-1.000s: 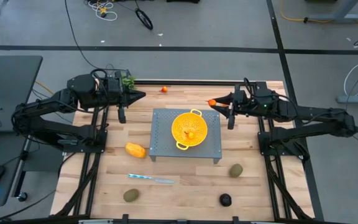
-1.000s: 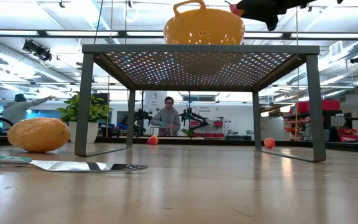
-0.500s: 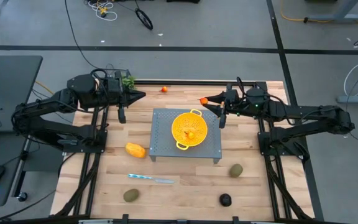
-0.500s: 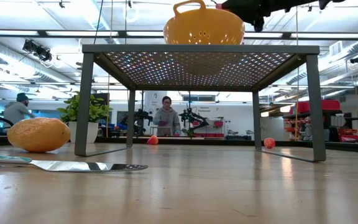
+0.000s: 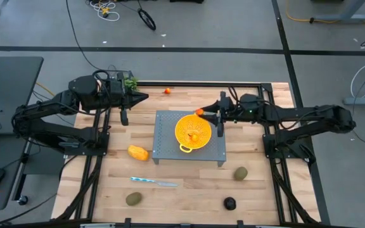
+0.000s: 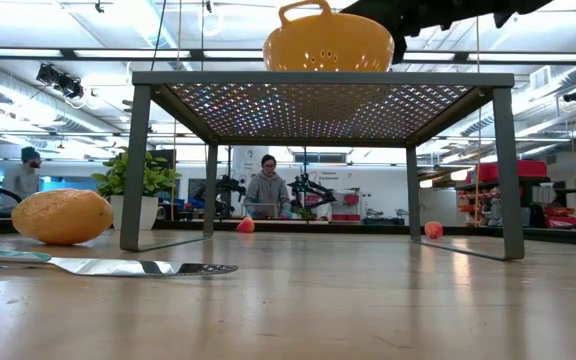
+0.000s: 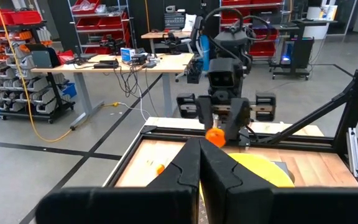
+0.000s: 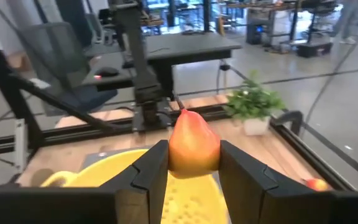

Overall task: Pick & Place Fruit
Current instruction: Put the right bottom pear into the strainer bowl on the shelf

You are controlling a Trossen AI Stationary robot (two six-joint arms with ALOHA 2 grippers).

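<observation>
The right hand point(image 5: 203, 114) pinches a small orange fruit point(image 5: 199, 112) over the yellow colander point(image 5: 192, 130), at its 1 o'clock rim; next it should release it inside. The left hand point(image 5: 144, 96), pressed together, waits at the desk's 10 o'clock

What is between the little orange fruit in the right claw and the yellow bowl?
Nothing visible. The right gripper holds the orange fruit at the rim of the yellow bowl, with open air between them.
</observation>
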